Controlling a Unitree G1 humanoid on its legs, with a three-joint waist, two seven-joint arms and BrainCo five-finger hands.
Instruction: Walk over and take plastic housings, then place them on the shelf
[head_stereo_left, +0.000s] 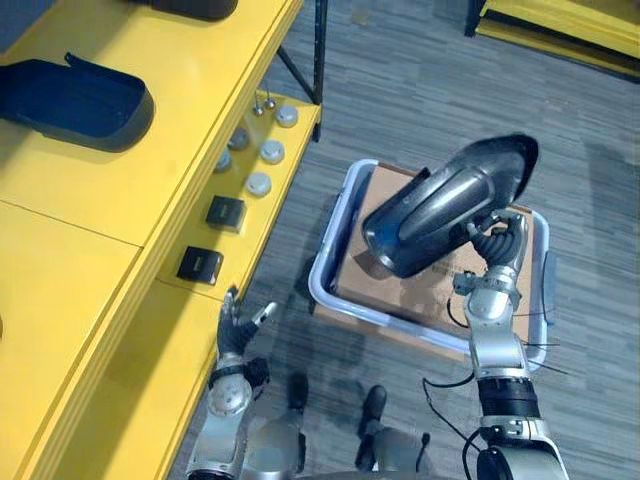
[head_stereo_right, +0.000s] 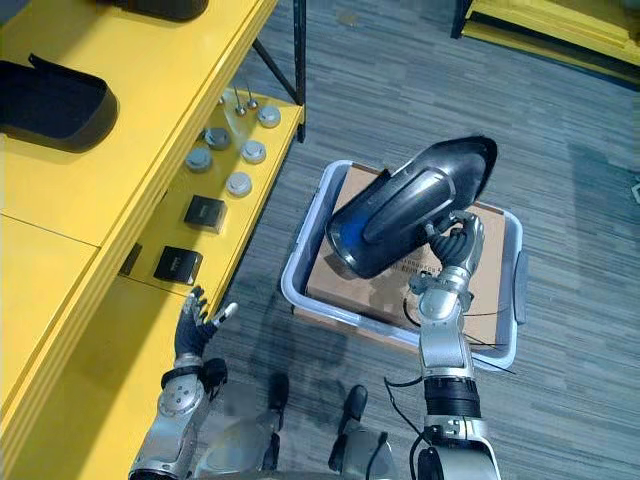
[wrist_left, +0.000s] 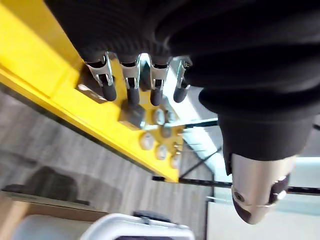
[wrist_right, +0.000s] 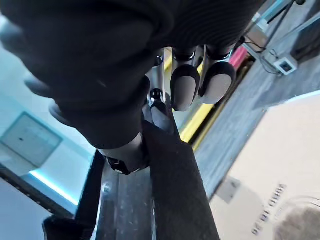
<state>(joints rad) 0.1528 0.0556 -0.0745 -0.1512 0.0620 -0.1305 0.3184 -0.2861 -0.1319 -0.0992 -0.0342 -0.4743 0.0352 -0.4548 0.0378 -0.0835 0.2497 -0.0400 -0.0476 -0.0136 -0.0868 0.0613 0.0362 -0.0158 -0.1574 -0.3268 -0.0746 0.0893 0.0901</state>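
The right hand's (head_stereo_left: 500, 245) fingers (wrist_right: 185, 85) are curled round the lower edge of a dark plastic housing (head_stereo_left: 440, 205), held aloft at centre right, above the cardboard box (head_stereo_left: 390, 295) in the white bin (head_stereo_left: 325, 265). The left hand (head_stereo_left: 235, 325), fingers spread and empty, hangs at lower left beside the yellow shelf (head_stereo_left: 90, 230), where another housing (head_stereo_left: 75, 100) lies upper left. Gripped at one edge, the big shell could pivot or slip during the turn, or clip the shelf lip.
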